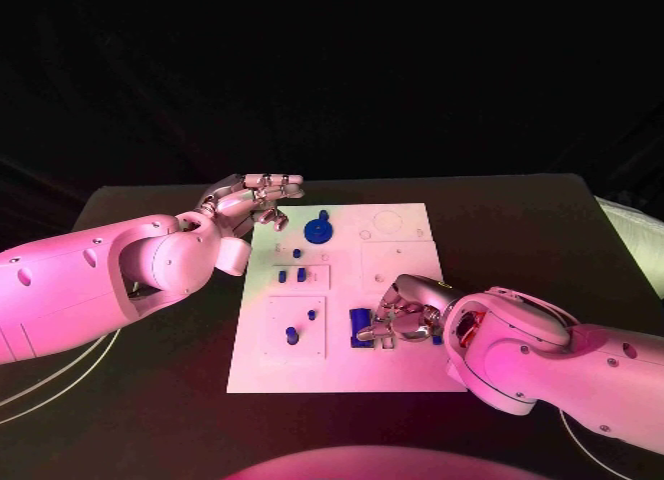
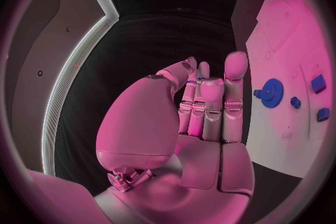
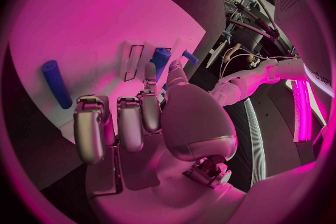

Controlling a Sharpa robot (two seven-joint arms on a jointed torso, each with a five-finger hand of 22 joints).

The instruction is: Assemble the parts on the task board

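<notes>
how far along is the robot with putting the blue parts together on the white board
Early to midway, as far as I can tell. The blue gear sits at the task board's far end, apparently seated. The right hand is above a blue part near the board's near right; whether its fingers grip it is unclear. The left hand hovers open off the far left corner. Small blue pieces mid-board still look unplaced.

Your right hand [image 1: 401,318] covers part of the blue part [image 1: 360,326] beneath it. You cannot tell whether its fingers grip that part.
</notes>
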